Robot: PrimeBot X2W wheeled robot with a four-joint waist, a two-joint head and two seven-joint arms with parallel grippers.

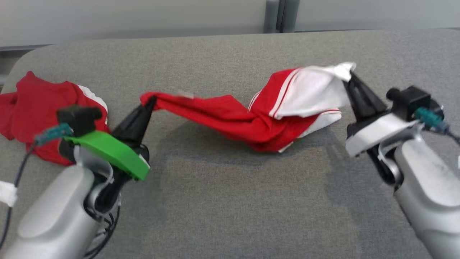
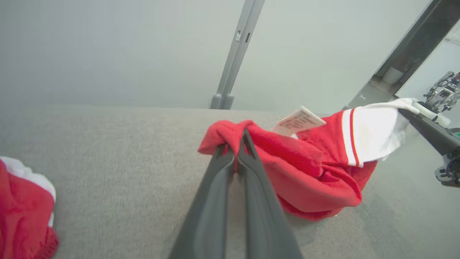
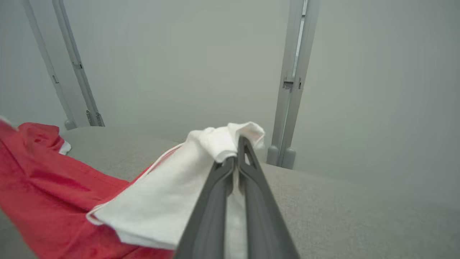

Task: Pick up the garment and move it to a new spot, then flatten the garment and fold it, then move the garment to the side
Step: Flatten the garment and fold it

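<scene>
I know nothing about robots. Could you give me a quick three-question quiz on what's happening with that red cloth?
1. True or false: the left gripper is shut on the garment's red end.
2. The right gripper pinches a part that is: A white, B green, C black.
3. Fill in: a second red heap lies on the robot's ___ side of the table.
Key: 1 true; 2 A; 3 left.

Print on garment tag [image 2: 298,122] illegible
</scene>
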